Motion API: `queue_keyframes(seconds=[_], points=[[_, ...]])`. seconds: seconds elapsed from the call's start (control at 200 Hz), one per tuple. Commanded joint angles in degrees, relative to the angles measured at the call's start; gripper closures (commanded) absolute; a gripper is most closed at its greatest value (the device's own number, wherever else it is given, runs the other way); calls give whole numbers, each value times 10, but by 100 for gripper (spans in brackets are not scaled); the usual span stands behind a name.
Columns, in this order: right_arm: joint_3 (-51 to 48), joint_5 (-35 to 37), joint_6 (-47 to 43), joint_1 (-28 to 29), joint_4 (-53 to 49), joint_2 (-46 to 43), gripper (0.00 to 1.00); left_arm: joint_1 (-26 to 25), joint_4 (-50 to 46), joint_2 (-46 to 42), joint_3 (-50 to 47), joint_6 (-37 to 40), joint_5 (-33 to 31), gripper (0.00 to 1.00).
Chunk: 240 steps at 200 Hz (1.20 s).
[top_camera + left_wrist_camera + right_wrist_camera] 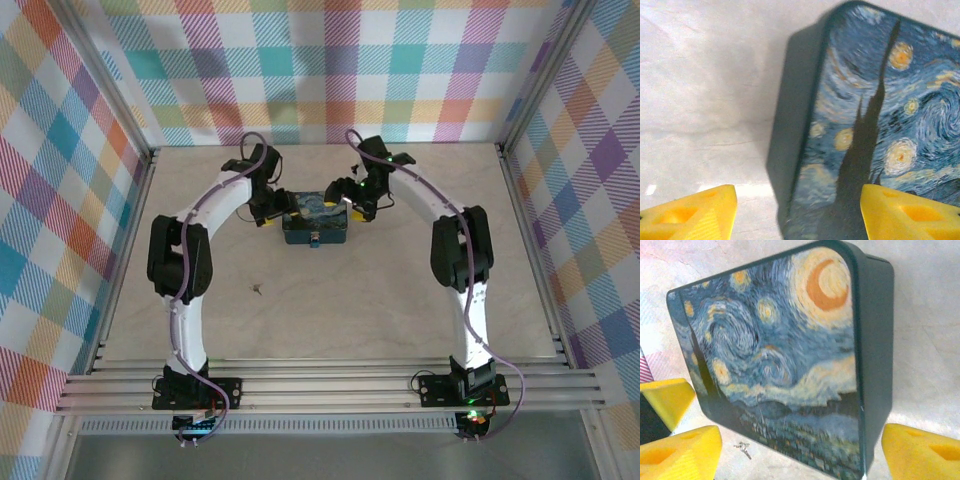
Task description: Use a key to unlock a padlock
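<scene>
**Straddling the tin with both claws while the key lies apart**

From the top view, the dark-blue painted tin is seen at the middle of the tabletop, flanked by the left claw and the right claw. A tiny light-blue block on the tin's near wall is taken to be the padlock; its shackle and keyhole are too small to be made out. A small dark item, judged to be the key, is seen flat on the tabletop nearer the arm bases, well apart from the tin and from both claws.

From the left wrist, the left claw is shown spread apart with nothing held. One yellow finger is over bare tabletop, the other is over the painted lid, and the tin's edge lies between them.

From the right wrist, the right claw is likewise shown wide apart and empty, with the tin's lid spanned between its tips. A small metallic item, probably the key, is seen on the tabletop just past the tin's corner.

Trouble could be caused by uneven closing: the smooth tin may be skidded or twisted, and the padlock swung out of reach. The key, being thin and flat, could be flicked away or missed by a pinch.
</scene>
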Motion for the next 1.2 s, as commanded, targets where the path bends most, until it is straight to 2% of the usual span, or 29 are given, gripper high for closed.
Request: queue_keyframes(seconds=[0.0, 0.195, 0.445, 0.655, 0.86, 1.195], points=[[-32, 1, 14, -4, 11, -53, 16, 22, -34, -75, -40, -17, -47, 32], [-96, -9, 21, -4, 34, -100, 16, 44, -42, -155, -144, -39, -62, 32], [-225, 5, 33, 6, 77, -175, 18, 49, -53, -241, -309, -88, -33, 43], [-289, 9, 51, 29, 104, -195, 18, 48, -33, -251, -401, -103, 7, 53], [-297, 14, 62, 55, 115, -190, 18, 47, 5, -223, -413, -106, 34, 59], [-292, 21, 73, 69, 122, -177, 18, 35, 39, -161, -380, -94, 46, 63]])
